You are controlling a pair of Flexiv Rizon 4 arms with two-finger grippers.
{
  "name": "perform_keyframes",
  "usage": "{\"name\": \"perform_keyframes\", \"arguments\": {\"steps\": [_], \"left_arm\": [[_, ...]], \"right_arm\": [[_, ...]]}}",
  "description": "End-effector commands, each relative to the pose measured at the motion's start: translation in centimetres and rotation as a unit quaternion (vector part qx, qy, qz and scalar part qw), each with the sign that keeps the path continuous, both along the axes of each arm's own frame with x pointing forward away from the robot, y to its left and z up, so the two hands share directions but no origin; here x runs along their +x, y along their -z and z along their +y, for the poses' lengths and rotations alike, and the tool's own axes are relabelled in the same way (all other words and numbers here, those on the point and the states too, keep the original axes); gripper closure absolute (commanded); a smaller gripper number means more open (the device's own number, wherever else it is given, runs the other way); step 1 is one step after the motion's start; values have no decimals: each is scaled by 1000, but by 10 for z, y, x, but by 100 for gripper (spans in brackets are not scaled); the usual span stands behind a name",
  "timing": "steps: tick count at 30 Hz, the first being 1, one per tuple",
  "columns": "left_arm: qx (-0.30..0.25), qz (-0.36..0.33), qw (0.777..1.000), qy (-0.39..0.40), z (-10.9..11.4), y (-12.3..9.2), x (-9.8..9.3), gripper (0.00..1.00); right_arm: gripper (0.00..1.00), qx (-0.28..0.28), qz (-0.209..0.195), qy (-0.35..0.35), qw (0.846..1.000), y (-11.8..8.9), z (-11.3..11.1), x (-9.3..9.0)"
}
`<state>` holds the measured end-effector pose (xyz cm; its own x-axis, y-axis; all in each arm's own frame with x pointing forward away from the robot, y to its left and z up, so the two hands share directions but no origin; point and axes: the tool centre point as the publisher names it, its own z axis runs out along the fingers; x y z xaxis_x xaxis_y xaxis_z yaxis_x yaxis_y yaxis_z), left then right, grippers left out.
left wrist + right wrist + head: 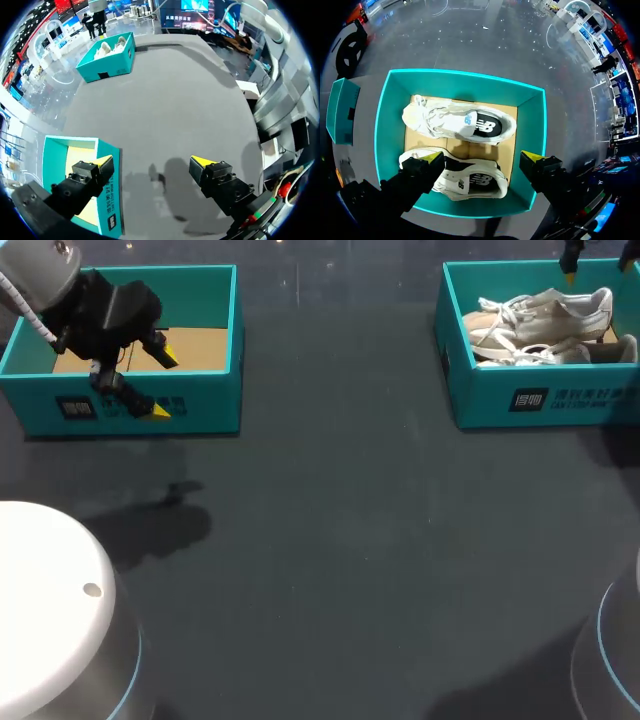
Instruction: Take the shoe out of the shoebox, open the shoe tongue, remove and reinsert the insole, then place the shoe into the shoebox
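Right claw [481,157] hovers spread wide over the shoes [470,181] in their shoebox [387,130].

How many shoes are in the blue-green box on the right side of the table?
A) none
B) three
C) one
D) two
D: the right wrist view looks down into the shoebox and shows two pale shoes lying side by side on its cardboard floor, one shoe next to the other shoe.
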<state>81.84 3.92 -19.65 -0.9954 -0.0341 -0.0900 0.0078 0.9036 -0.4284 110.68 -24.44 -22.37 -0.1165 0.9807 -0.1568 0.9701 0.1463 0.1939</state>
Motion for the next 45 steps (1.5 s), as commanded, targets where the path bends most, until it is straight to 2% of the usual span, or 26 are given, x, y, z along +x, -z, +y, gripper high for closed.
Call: {"name": "perform_keyframes", "arguments": {"steps": [1, 3, 10, 13, 15, 16, 29, 31, 33, 34, 45], "left_arm": [[82, 41, 981, -171, 4, -8, 0, 0], [91, 62, 970, -219, 9, -9, 3, 0], [132, 50, 922, -361, 25, -19, 8, 0], [143, 60, 901, -405, 31, -23, 13, 0], [153, 24, 876, -456, 35, -25, 18, 0], [152, -36, 867, -473, 38, -27, 22, 0], [152, -36, 867, -473, 38, -27, 22, 0], [153, -4, 837, -525, 42, -27, 31, 0], [147, 31, 822, -549, 50, -27, 37, 0], [145, 33, 807, -572, 54, -26, 39, 0], [127, 107, 760, -628, 83, -28, 69, 0]], "right_arm": [[0, -2, -11, -6, 1000, -20, 13, -22], [0, -3, -8, -6, 1000, -23, 19, -27], [0, -5, -8, -2, 1000, -33, 35, -51], [0, -5, -8, -2, 1000, -33, 35, -51], [0, -5, -8, -2, 1000, -33, 35, -51], [0, -5, -8, -2, 1000, -33, 35, -51], [0, -5, -8, -2, 1000, -33, 35, -51], [0, -5, -2, -3, 1000, -33, 42, -54], [0, -4, 8, 4, 1000, -32, 47, -59], [0, -3, 11, 7, 1000, -32, 49, -61], [0, 5, 45, 24, 999, -36, 69, -88]]}}
